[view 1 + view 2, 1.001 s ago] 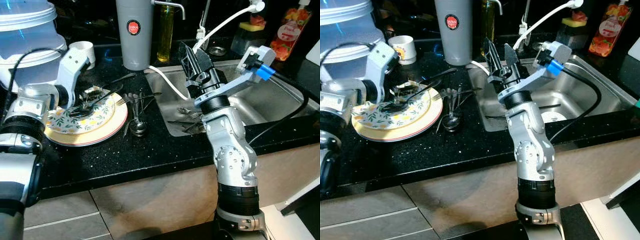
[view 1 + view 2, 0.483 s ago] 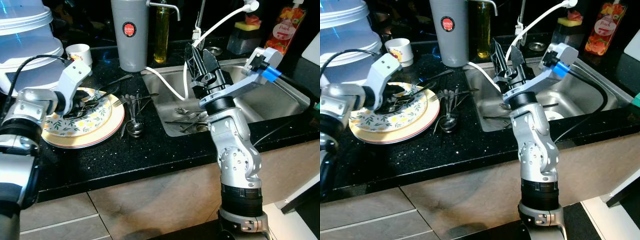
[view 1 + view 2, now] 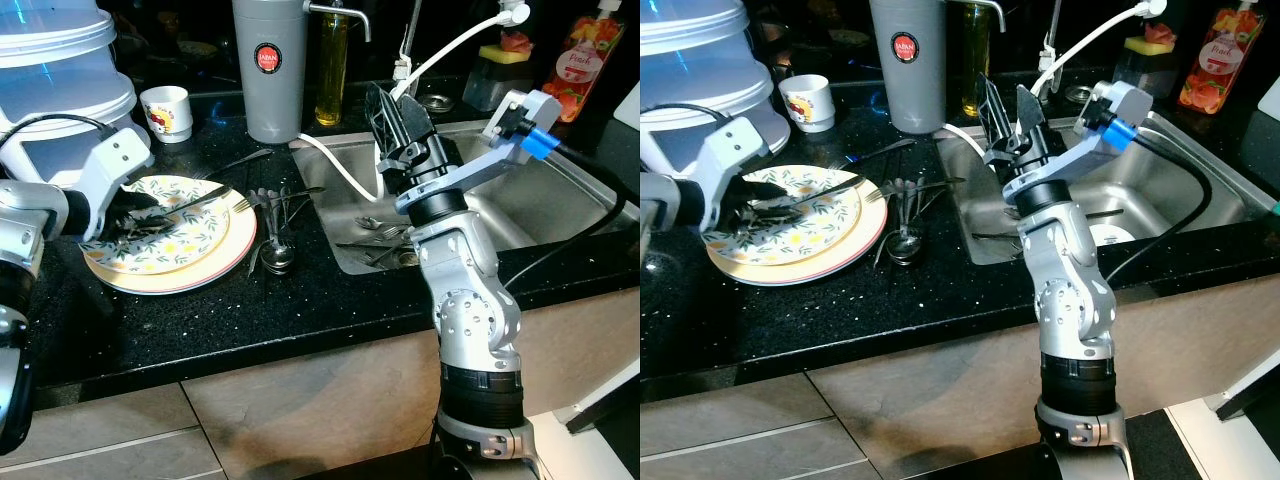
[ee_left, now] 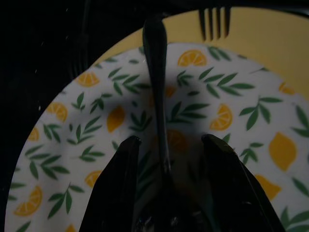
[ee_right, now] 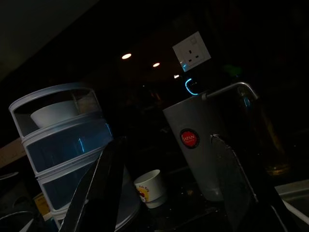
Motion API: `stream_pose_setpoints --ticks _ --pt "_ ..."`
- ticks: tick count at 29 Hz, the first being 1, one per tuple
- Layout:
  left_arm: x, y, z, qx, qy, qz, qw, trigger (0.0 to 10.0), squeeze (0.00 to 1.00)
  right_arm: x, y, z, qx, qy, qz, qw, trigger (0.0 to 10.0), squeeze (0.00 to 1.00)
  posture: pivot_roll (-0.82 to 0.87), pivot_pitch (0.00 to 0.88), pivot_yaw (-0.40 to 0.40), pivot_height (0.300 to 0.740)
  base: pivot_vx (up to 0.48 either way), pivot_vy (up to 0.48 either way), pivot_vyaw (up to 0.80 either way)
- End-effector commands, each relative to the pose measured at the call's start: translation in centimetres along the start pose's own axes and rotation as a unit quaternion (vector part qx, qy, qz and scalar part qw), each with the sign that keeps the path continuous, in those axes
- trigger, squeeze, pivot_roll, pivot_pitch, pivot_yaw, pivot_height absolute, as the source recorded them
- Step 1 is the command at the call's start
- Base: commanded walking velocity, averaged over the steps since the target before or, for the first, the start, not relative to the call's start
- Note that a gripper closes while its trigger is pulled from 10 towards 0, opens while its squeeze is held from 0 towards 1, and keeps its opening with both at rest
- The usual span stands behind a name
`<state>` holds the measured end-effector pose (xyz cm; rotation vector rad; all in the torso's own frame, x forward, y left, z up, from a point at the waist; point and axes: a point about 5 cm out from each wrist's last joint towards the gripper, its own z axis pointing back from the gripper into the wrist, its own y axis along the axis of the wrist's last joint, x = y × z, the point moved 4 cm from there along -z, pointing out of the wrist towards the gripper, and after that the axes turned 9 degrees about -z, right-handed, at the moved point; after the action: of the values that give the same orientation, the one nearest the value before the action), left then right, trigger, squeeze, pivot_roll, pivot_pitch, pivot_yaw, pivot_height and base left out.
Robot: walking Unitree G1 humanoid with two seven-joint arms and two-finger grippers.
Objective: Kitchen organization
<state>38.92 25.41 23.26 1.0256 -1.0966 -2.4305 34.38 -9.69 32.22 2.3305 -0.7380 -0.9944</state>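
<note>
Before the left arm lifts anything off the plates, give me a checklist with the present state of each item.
1. Left gripper straddles the spoon handle: ok, a finger on each side.
2. Fingers closed on the handle: not ok, gaps remain.
3. Spoon bowl free of the loose cutlery: cannot tell.
4. Stacked plates flat on the counter: ok.
5. Right gripper clear, raised over the sink: ok, open, holding nothing.
</note>
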Motion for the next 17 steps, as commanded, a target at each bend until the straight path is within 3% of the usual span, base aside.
stream_pose_setpoints --ticks 1,4,8,10,12,17 --pt "-0.1 0.0 0.6 -0.004 -0.003 -0.009 1.0 10.0 0.0 -0.1 0.0 -0.2 -0.002 0.001 -0.001 1.0 10.0 0.0 0.12 0.026 0.017 0.74 0.0 0.0 0.0" --pt "0.0 0.1 1.2 -0.01 -0.003 -0.023 1.0 10.0 0.0 0.2 0.2 0.1 -0.002 -0.004 0.003 1.0 10.0 0.0 0.12 0.026 0.017 0.74 0.0 0.0 0.0" --pt "-1.8 1.2 3.2 -0.014 0.034 -0.07 0.997 10.0 0.0 0.3 0.2 0.1 0.001 -0.006 0.003 1.0 10.0 0.0 0.12 0.032 0.026 0.74 0.0 0.0 0.0" --pt "-1.9 1.3 3.6 -0.015 0.034 -0.08 0.996 10.0 0.0 0.2 0.2 0.1 0.002 -0.006 0.002 1.0 10.0 0.0 0.12 0.032 0.026 0.74 0.0 0.0 0.0" --pt "-1.9 1.0 4.9 -0.022 0.03 -0.09 0.995 10.0 1.0 0.3 0.2 0.1 0.003 -0.007 0.001 1.0 10.0 0.0 0.13 0.037 0.026 0.74 0.0 0.0 0.0" --pt "-2.0 0.7 5.2 -0.027 0.035 -0.082 0.996 10.0 1.0 0.4 0.2 0.2 0.002 -0.009 0.0 1.0 10.0 0.0 0.13 0.037 0.026 0.74 0.0 0.0 0.0"
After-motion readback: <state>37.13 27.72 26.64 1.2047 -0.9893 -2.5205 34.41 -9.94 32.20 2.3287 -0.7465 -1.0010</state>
